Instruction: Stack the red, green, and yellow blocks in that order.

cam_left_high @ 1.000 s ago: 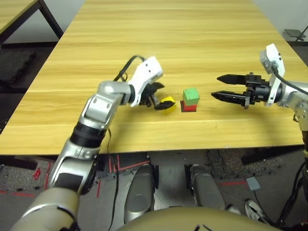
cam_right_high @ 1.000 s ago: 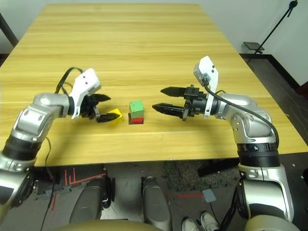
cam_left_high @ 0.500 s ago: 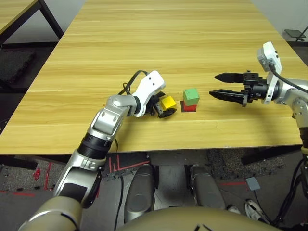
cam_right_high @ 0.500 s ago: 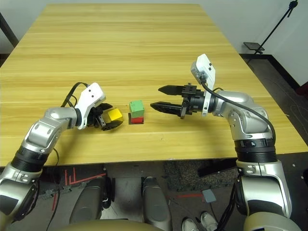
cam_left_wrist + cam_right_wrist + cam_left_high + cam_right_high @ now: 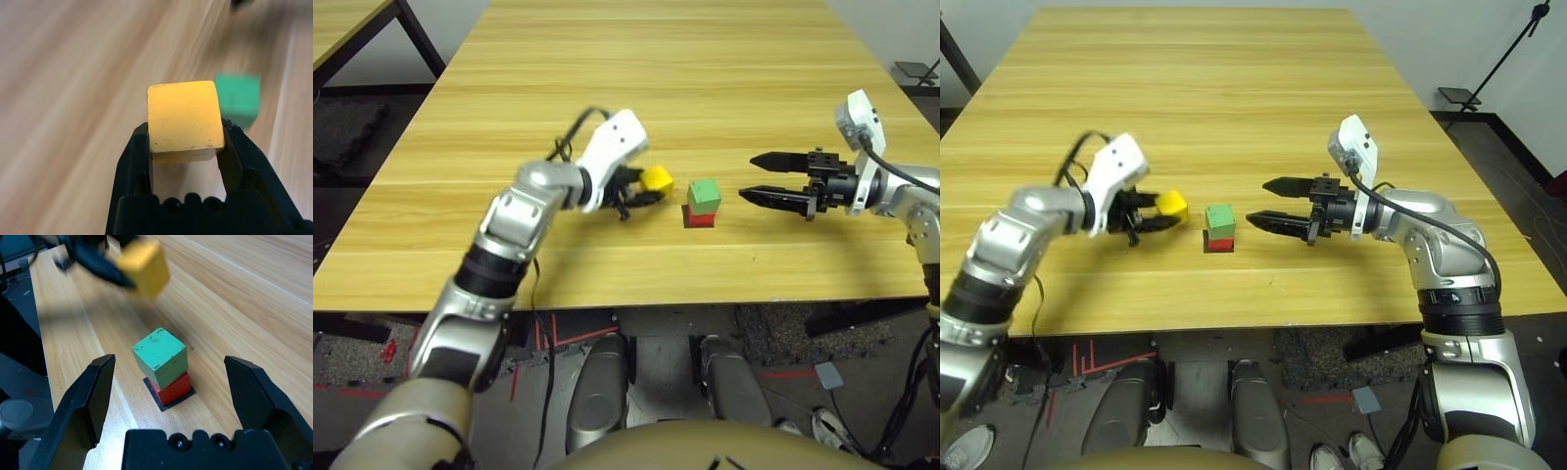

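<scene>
With the green block [image 5: 704, 194] seated on the red block [image 5: 699, 218], two tiers are done. Left gripper [image 5: 646, 186] grips the yellow block [image 5: 657, 178] aloft, unplaced; right gripper [image 5: 767, 177] waits wide.

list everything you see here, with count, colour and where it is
yellow block: one, yellow, held off the table in the left gripper, left of the stack
green block: one, green, on top of the red block
red block: one, red, on the black patch
black patch: one, black, flat on the table under the red block
table: one, light wood
left gripper: shut on the yellow block
right gripper: open, right of the stack
</scene>
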Controlling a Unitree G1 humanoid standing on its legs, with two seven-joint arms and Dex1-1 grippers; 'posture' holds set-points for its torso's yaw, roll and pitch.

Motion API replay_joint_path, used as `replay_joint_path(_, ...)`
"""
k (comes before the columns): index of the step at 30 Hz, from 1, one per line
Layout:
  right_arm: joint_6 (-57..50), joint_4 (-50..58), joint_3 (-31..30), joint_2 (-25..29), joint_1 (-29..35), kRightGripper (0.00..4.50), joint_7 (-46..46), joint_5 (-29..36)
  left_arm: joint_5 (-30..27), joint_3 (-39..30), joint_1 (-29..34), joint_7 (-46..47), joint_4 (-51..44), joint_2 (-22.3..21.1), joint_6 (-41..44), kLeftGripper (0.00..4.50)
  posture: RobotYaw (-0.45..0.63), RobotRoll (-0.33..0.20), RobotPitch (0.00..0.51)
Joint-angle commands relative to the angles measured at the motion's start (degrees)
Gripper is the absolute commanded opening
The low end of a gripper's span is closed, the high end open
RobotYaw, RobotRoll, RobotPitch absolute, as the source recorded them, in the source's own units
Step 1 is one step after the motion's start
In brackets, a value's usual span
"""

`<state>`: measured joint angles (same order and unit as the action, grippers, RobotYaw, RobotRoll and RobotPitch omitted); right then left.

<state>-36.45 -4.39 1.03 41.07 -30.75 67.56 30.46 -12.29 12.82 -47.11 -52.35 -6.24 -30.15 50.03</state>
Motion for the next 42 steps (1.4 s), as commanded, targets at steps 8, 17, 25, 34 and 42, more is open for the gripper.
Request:
replay_joint_path(8, -0.2, 1.6, 1.0, 0.0, 1.6, 4.50, -1.0, 0.6, -1.3, 5.4, -5.3, -1.0, 4.3, 5.4, 1.1, 1.92, 0.11, -0.108, 0.081)
replay_joint_path(17, -0.9, 3.6, 2.1, 0.2, 3.4, 4.50, -2.2, 1.2, 0.4, 10.1, -4.9, -2.3, 8.8, 7.1, -2.7, 1.92, 0.08, -0.103, 0.084)
replay_joint_path(25, -1.5, 5.1, 3.1, 0.4, 5.0, 4.50, -2.6, 1.4, 1.4, 10.6, -4.3, -2.8, 11.2, 7.7, -4.9, 1.92, 0.07, -0.105, 0.085)
replay_joint_path(34, -2.0, 5.7, 3.4, 1.0, 5.8, 4.50, -2.9, 1.7, 1.6, 10.7, -3.3, -2.8, 10.6, 8.6, -4.9, 1.92, 0.07, -0.114, 0.095)
replay_joint_path(42, -2.1, 5.4, 3.0, 1.4, 5.4, 4.50, -3.0, 2.0, 1.7, 10.7, -3.0, -3.0, 10.5, 8.4, -5.0, 1.92, 0.07, -0.121, 0.106)
